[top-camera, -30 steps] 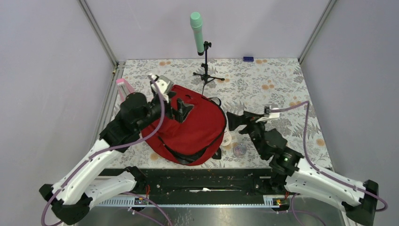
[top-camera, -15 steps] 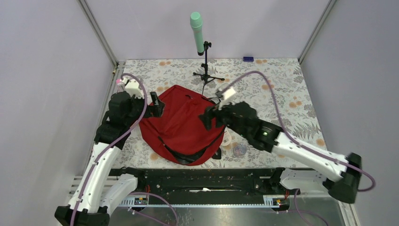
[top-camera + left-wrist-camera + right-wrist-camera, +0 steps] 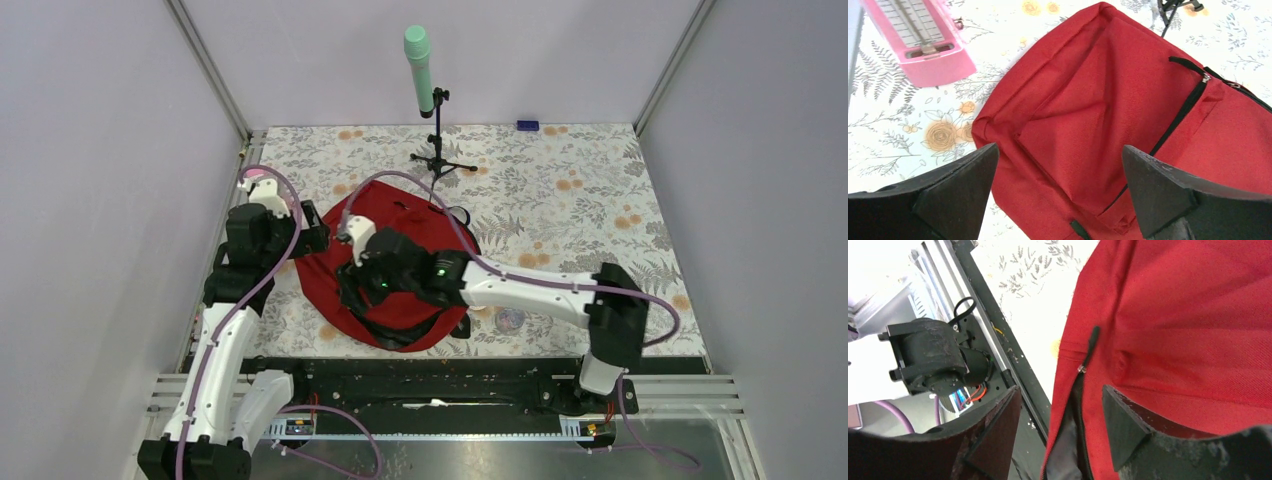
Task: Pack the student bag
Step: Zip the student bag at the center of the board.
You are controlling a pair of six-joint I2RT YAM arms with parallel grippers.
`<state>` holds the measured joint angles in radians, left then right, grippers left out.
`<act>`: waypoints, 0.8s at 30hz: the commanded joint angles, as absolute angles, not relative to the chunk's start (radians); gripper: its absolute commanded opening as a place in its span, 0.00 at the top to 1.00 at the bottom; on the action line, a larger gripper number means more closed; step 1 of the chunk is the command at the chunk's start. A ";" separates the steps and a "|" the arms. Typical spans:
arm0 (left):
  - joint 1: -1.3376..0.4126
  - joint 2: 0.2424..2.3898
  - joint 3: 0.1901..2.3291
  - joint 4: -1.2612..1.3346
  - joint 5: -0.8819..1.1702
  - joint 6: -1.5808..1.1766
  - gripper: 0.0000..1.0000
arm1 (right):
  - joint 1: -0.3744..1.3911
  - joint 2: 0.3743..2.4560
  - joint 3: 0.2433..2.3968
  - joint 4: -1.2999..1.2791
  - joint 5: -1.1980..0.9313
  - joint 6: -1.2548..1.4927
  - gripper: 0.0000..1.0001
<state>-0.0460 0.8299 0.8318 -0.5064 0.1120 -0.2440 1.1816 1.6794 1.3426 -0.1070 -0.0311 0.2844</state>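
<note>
Half open, the right gripper (image 3: 1060,390) hangs over the left side of the bag (image 3: 405,222), its two black fingers apart with a black zipper (image 3: 1079,390) and a fold of red fabric between them; whether they touch the fabric cannot be told; the left gripper (image 3: 1059,149) is spread wide and holds nothing, above the bag's far-left corner; the one bag lies flat at the middle-left of the table, between the two arms, rounded in outline, of creased woven red fabric; grey lining (image 3: 1063,460) shows beside the zipper; black straps (image 3: 400,328) stick out at its right side; under it lies a flowered tablecloth (image 3: 580,170); one pink plastic case (image 3: 923,45) with a ruled face lies just beyond the bag's left corner; one green microphone (image 3: 418,60) stands upright on a black tripod stand (image 3: 440,160) behind the bag; one small blue block (image 3: 527,125) sits at the far edge.
</note>
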 commanded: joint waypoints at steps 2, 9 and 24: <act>-0.040 0.764 0.817 -0.488 -0.034 -0.242 0.01 | 1.229 1.866 1.581 -0.224 -0.007 0.276 0.35; -0.038 0.740 0.792 -0.461 -0.045 -0.285 0.01 | 1.233 2.031 1.699 -0.278 0.122 0.252 0.41; -0.026 0.767 0.801 -0.503 -0.137 -0.296 0.01 | 1.250 2.066 1.569 -0.117 0.284 0.275 0.51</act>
